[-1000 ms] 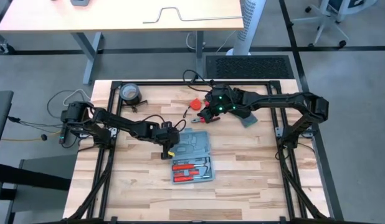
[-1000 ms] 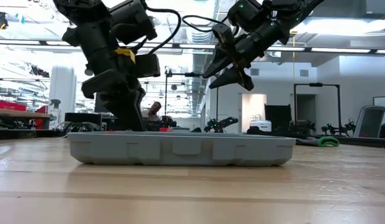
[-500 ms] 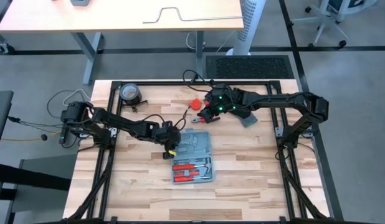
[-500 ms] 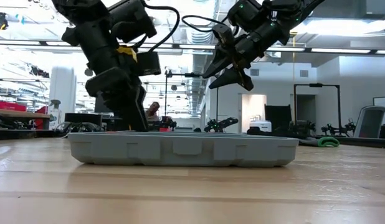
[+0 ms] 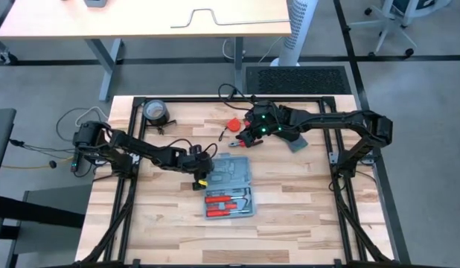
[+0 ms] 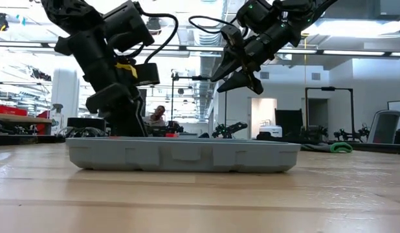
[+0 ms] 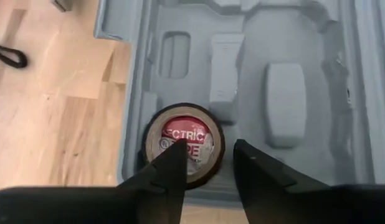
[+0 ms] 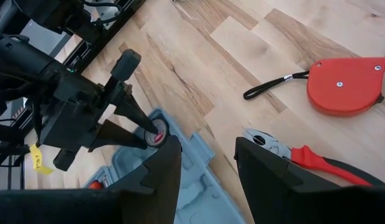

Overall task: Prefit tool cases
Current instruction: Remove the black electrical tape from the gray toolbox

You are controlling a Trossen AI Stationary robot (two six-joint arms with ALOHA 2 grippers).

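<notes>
The light-blue tool case (image 5: 231,186) lies open and flat on the table. Its near half holds red-handled tools (image 5: 228,202). A roll of electrical tape (image 7: 186,134) with a red label sits in a round slot at the left edge of the far half (image 7: 280,74). My left gripper (image 7: 208,165) is open and slants down over that roll from the table's left. My right gripper (image 5: 245,138) is open and hangs in the air beyond the case (image 6: 180,155), above the pliers, with nothing between its fingers. My left gripper has one fingertip (image 7: 175,155) over the middle of the tape roll and the other (image 7: 248,155) just past the roll's rim, over the case floor. Whether either finger touches the roll or the case I cannot tell.
A red tape measure (image 8: 342,87) with a black loop and red-handled pliers (image 8: 292,152) lie on the wood beyond the case. A larger tape roll (image 5: 155,112) sits at the far left. A grey object (image 5: 297,143) lies under the right arm.
My left gripper has moved a little toward the table's left edge and its arm now leans more. The case has slid slightly the same way, staying flat on the table.
</notes>
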